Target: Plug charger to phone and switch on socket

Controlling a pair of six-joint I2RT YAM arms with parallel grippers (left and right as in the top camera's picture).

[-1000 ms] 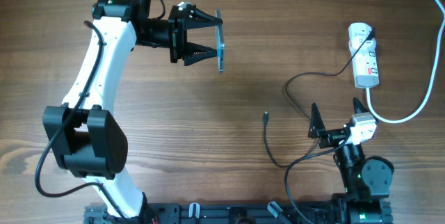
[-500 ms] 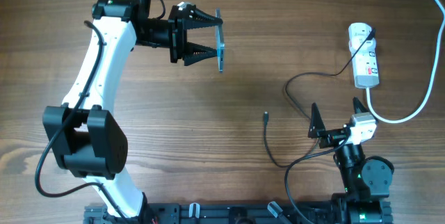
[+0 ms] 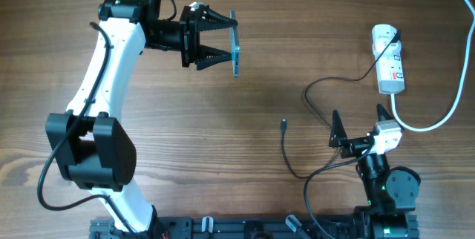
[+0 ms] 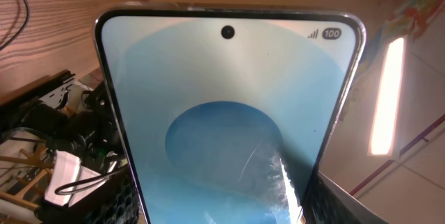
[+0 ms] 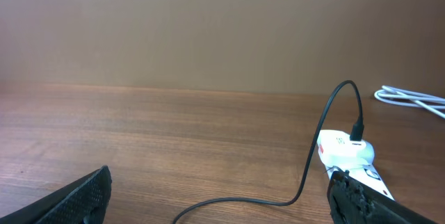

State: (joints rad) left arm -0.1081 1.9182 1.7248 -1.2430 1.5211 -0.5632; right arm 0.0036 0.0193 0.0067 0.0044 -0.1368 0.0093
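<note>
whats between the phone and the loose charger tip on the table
Nothing: the overhead view shows only bare table between the phone and the charger tip.

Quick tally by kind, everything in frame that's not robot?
phone: 1
power strip: 1
cables: 2 (black charger cable, white cord)
Total: 4

Plain brown wood-grain bench (image 3: 297, 38). Lying on it, over on the right: the white socket (image 3: 389, 64), its thick white cord (image 3: 419, 129), and the black charger (image 3: 283, 125) cable.
</note>
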